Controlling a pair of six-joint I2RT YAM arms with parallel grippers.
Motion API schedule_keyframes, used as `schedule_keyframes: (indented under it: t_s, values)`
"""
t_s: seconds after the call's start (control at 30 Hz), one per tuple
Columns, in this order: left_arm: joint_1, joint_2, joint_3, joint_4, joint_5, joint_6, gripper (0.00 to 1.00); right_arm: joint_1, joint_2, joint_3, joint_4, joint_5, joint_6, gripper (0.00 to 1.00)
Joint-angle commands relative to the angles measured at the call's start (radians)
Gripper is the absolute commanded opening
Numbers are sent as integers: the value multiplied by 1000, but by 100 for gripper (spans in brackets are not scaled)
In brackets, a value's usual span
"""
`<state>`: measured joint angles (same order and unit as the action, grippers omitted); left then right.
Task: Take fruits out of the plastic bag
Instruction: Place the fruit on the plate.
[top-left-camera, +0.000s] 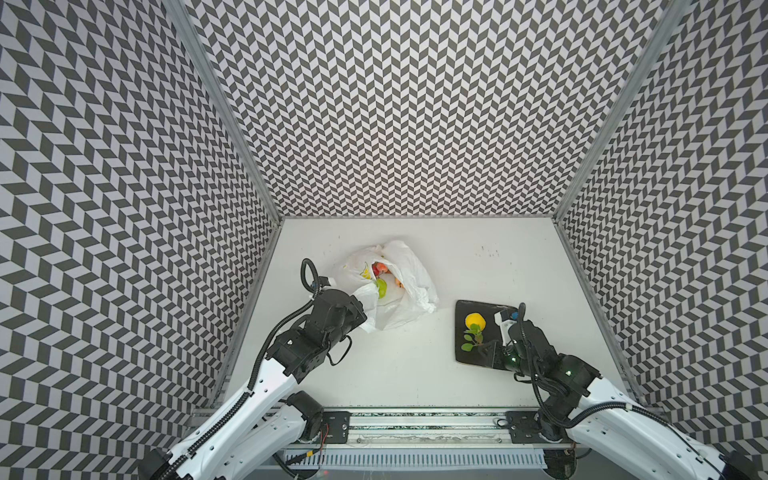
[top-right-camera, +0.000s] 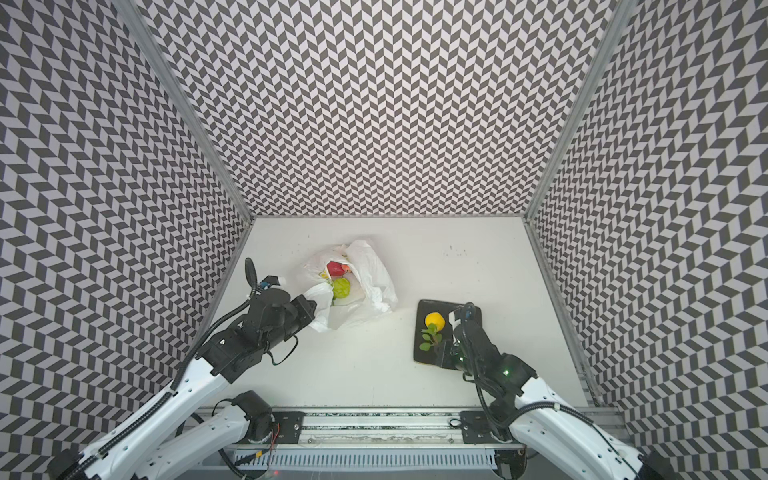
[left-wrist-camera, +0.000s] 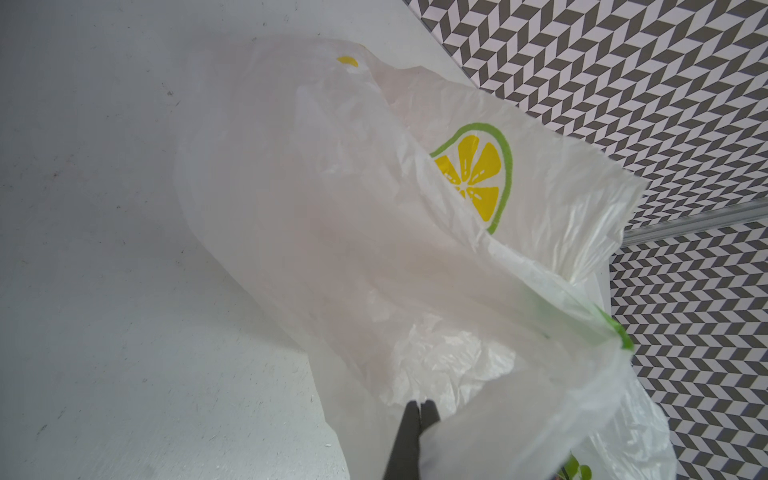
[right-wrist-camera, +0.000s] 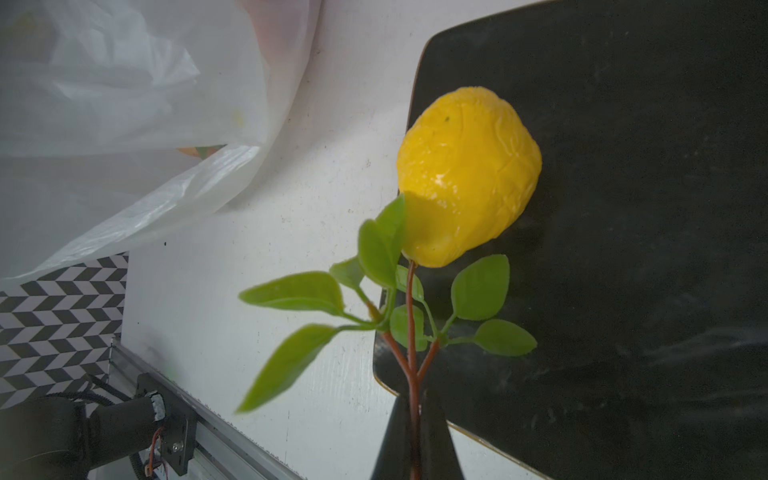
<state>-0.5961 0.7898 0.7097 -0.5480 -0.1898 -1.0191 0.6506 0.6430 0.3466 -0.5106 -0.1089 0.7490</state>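
The white plastic bag (top-left-camera: 405, 270) with lemon prints lies crumpled at the table's middle left, its mouth held up. My left gripper (left-wrist-camera: 420, 409) is shut on the near edge of the bag, and its fingertips are buried in the film in both top views. Inside the bag a green pear (top-right-camera: 341, 288) and a red fruit (top-right-camera: 335, 268) show. A yellow lemon (top-left-camera: 475, 321) is held by its stem over the dark square plate (top-left-camera: 463, 309). My right gripper (right-wrist-camera: 414, 409) is shut on the red stem of the lemon's green leafy sprig (right-wrist-camera: 480, 291), just over the plate's near left edge.
Chevron-patterned walls close in the table on three sides. A metal rail (top-left-camera: 415, 419) with both arm bases runs along the front edge. The plate (right-wrist-camera: 644, 208) lies to the right of the bag (right-wrist-camera: 124, 104), with bare white table between them.
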Motion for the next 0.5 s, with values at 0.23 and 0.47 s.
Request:
schedule_keyframes:
  t_s: [0.23,0.47]
  values:
    - [-4,-13,8,-20,-22,3,0,-28,2,-31,55,-24,27,31]
    - [-4,-17,8,-21,-25,1,0,-28,-19,23,-25,50,58,72]
